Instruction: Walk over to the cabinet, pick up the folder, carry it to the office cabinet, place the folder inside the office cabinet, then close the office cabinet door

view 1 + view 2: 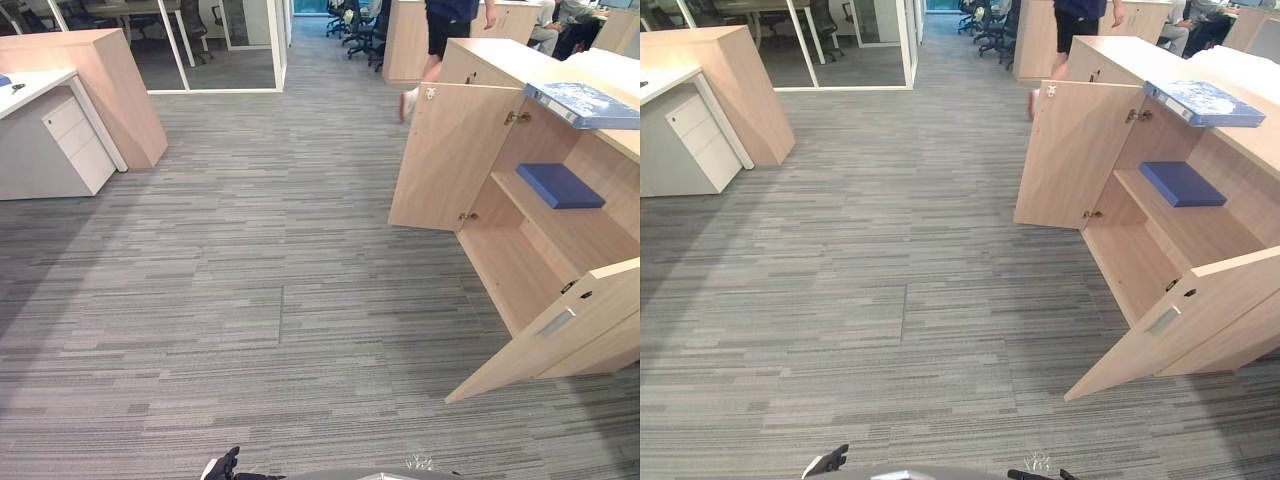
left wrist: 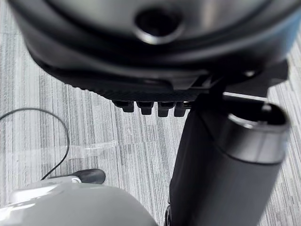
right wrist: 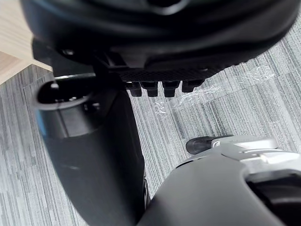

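The office cabinet (image 1: pixel 545 250) of light wood stands at the right with both doors swung open. On its inner shelf lies a flat dark blue folder (image 1: pixel 560 185). A blue patterned binder (image 1: pixel 585 103) rests on the cabinet's top, jutting over the edge. My left hand (image 2: pixel 141 52) hangs over the grey carpet, fingers (image 2: pixel 150 107) relaxed, holding nothing; its tip also peeks in at the left eye view's bottom edge (image 1: pixel 222 465). My right hand (image 3: pixel 155 28) hangs likewise, fingers (image 3: pixel 162 87) relaxed and empty, some way from the cabinet.
The near cabinet door (image 1: pixel 560 325) and far door (image 1: pixel 450 160) stick out over the carpet. A white desk with drawers (image 1: pixel 60 140) and a wooden cabinet (image 1: pixel 110 85) stand at the left. A person (image 1: pixel 440 40) walks at the back beside office chairs.
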